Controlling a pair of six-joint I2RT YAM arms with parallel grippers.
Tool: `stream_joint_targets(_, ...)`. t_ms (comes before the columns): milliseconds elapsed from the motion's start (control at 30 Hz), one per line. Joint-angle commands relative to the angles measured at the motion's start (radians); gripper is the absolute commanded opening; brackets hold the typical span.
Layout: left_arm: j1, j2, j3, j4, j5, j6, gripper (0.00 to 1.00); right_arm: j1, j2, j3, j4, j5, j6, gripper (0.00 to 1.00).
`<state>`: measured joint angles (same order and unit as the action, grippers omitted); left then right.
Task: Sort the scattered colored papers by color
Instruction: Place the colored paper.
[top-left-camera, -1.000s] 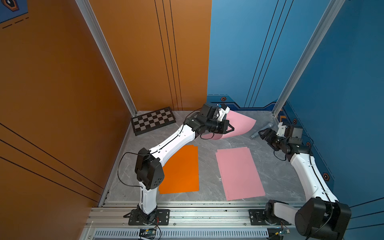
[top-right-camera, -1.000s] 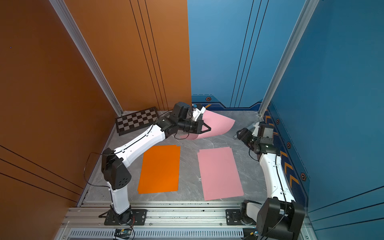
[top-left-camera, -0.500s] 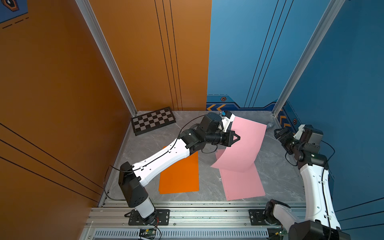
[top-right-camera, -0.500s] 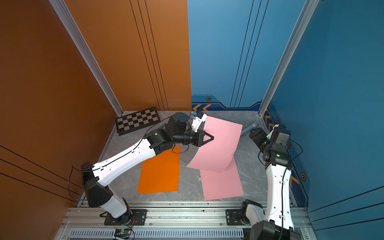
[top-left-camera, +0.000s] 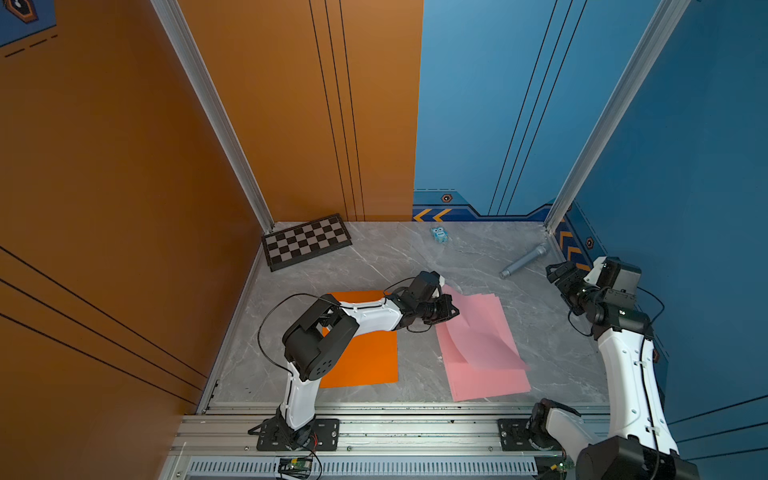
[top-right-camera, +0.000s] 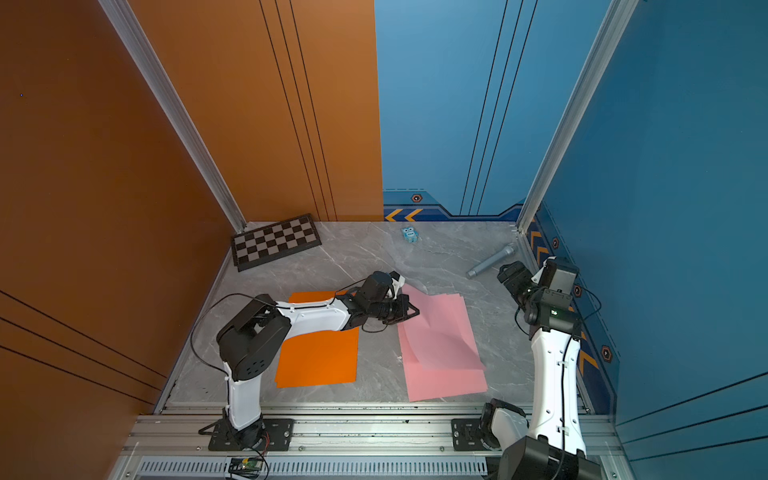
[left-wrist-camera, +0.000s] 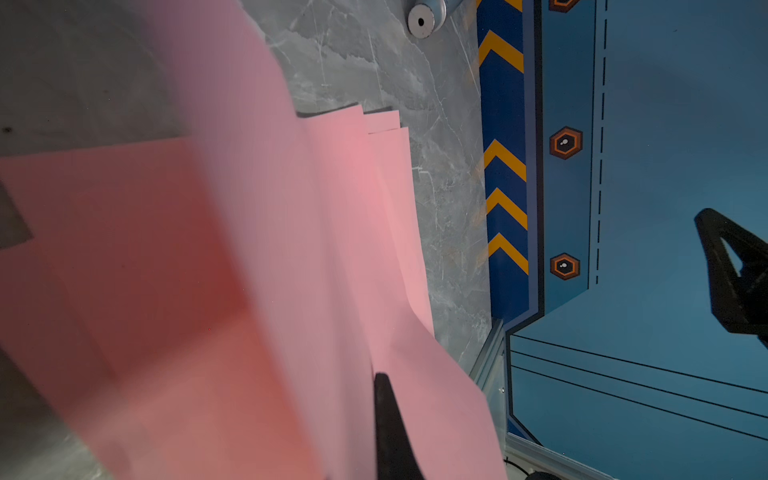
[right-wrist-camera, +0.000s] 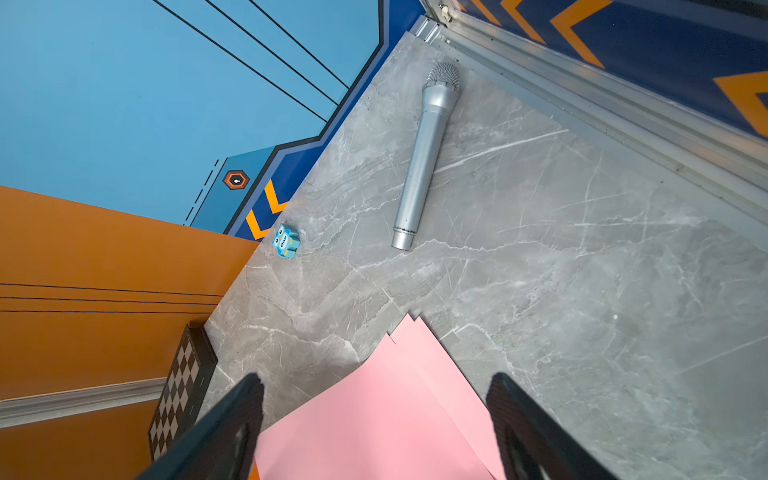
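The left gripper (top-left-camera: 453, 309) has its jaws clenched on a corner of one pink sheet (top-left-camera: 476, 326). The sheet hangs curved and blurred over the pink pile (top-left-camera: 492, 380) on the right half of the worktop (top-left-camera: 374, 266). In the left wrist view only one finger (left-wrist-camera: 388, 419) shows against the paper.

The right gripper (top-left-camera: 557, 277) hovers near the right wall, its jaws spread and empty.

The right wrist view shows three fanned pink corners, so there are at least three pink sheets in all. The lifted sheet hides the rest of the count. One orange paper (top-left-camera: 361, 357) rectangle lies left of the pink, partly under the left arm; I cannot tell whether it is several stacked.

Towards the back lie one chessboard (top-left-camera: 306, 242), one microphone (top-left-camera: 524, 262) and one small blue owl figure (top-left-camera: 439, 235).
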<state>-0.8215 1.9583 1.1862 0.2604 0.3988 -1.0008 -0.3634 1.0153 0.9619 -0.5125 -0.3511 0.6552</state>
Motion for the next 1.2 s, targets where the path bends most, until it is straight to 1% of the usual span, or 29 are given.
stream_joint_targets(0,-0.010,-0.006,-0.017,0.077,-0.037,-0.012,0.00,0.001,-0.007,-0.033,0.025,-0.032,-0.002,0.87)
stream_joint_targets(167,-0.036,0.021,-0.026,0.077,-0.072,0.007,0.00,0.012,-0.009,-0.065,0.038,-0.042,-0.007,0.86)
stream_joint_targets(267,-0.035,0.039,-0.028,0.077,-0.069,-0.002,0.00,0.015,-0.012,-0.075,0.040,-0.048,-0.011,0.86)
stream_joint_targets(533,-0.040,0.042,-0.061,0.080,-0.119,-0.020,0.00,0.041,-0.011,-0.090,0.046,-0.052,-0.016,0.86)
stream_joint_targets(733,-0.050,0.082,-0.065,0.157,-0.115,-0.073,0.00,0.063,-0.005,-0.100,0.054,-0.046,-0.014,0.86)
stream_joint_targets(867,-0.060,0.094,-0.059,0.157,-0.128,-0.081,0.00,0.067,-0.005,-0.104,0.054,-0.043,-0.016,0.86)
stream_joint_targets(1133,-0.051,0.095,-0.074,0.158,-0.120,-0.092,0.00,0.069,-0.001,-0.115,0.058,-0.042,-0.020,0.86)
stream_joint_targets(1167,-0.050,0.097,-0.073,0.157,-0.119,-0.094,0.07,0.069,0.001,-0.117,0.058,-0.042,-0.020,0.86)
